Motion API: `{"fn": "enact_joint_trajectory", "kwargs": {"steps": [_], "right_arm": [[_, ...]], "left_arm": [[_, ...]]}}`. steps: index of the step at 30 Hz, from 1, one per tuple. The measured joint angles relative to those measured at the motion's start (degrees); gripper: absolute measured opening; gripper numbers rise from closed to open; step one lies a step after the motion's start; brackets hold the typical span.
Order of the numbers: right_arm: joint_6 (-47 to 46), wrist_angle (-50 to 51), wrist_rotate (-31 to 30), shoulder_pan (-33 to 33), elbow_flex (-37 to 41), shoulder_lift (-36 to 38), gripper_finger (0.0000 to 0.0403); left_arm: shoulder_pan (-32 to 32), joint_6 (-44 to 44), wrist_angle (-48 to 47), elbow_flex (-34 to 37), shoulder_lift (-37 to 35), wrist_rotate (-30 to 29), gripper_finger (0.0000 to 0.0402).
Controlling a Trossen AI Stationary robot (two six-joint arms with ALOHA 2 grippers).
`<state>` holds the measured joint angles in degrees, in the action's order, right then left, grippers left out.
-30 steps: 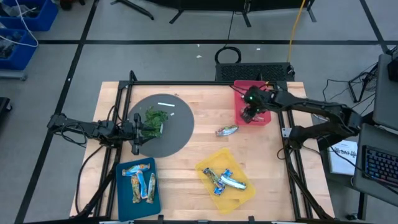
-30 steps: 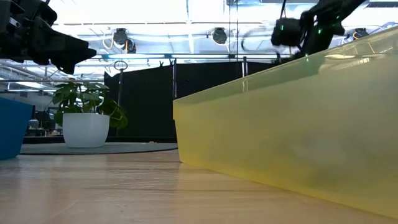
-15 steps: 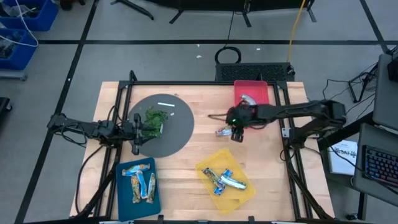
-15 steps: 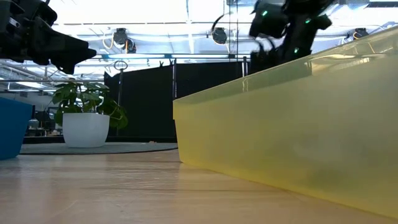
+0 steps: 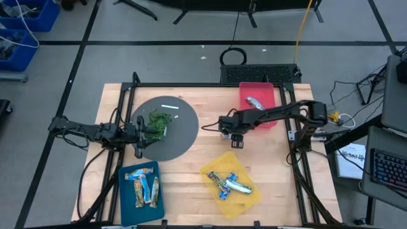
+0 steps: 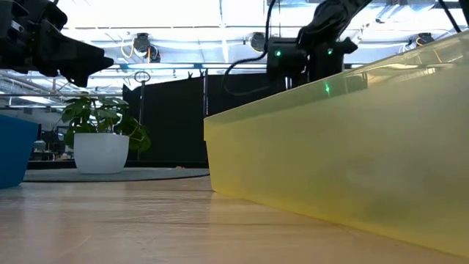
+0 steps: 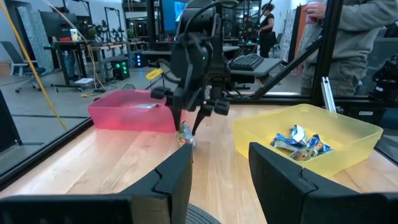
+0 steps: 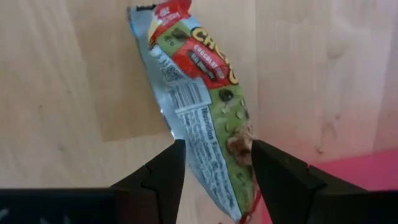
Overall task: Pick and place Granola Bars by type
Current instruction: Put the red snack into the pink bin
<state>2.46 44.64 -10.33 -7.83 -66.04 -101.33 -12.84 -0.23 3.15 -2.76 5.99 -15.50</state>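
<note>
A silvery granola bar (image 8: pixel 205 124) with green and red print lies flat on the wooden table, also seen in the left wrist view (image 7: pixel 185 137). My right gripper (image 8: pixel 214 152) points down over it, open, one finger on each side of the bar's lower half; I see no touch. In the high view this gripper (image 5: pixel 233 133) covers the bar. Another silvery bar (image 5: pixel 254 102) lies in the red bin (image 5: pixel 270 95). Blue bars (image 5: pixel 230 183) lie in the yellow bin (image 5: pixel 251 198), teal-and-orange bars (image 5: pixel 145 187) in the blue bin (image 5: pixel 127 200). My left gripper (image 5: pixel 141 135) waits open and level at the table's left.
A round grey plate (image 5: pixel 184 137) at the left holds a green leafy clump (image 5: pixel 158 121) and a small white stick (image 5: pixel 170 107). Black frame rails run along the table's edges. In the left wrist view, a person stands beyond the table (image 7: pixel 360 43). Bare wood lies between the plate and the bins.
My right gripper has swung from above the red bin toward the table's left and near side, sinking and rolling until it points down over the loose silvery bar. A silvery bar now shows in the red bin where the gripper was.
</note>
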Motion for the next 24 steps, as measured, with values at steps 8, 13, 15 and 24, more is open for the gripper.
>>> {"fn": "enact_joint_trajectory", "kwargs": {"steps": [8, 13, 15, 24], "right_arm": [[0.3, 1.5, 0.3, -0.7, 0.0, -1.9, 0.0153], [0.0, 0.6, 0.7, -0.9, 0.0, -1.4, 0.0064], [0.4, 0.1, 1.4, -0.9, 0.0, -1.2, 0.002], [0.9, -8.2, 4.5, 0.8, 0.0, 1.2, 0.0001]], "left_arm": [[0.0, 0.0, 0.0, 0.0, 0.0, 0.0, 0.0164], [0.0, 0.0, 0.0, 0.0, 0.0, 0.0, 0.0163], [0.0, 0.0, 0.0, 0.0, 0.0, 0.0, 0.0164], [0.0, 0.0, 0.0, 0.0, 0.0, 0.0, 0.0163]]}}
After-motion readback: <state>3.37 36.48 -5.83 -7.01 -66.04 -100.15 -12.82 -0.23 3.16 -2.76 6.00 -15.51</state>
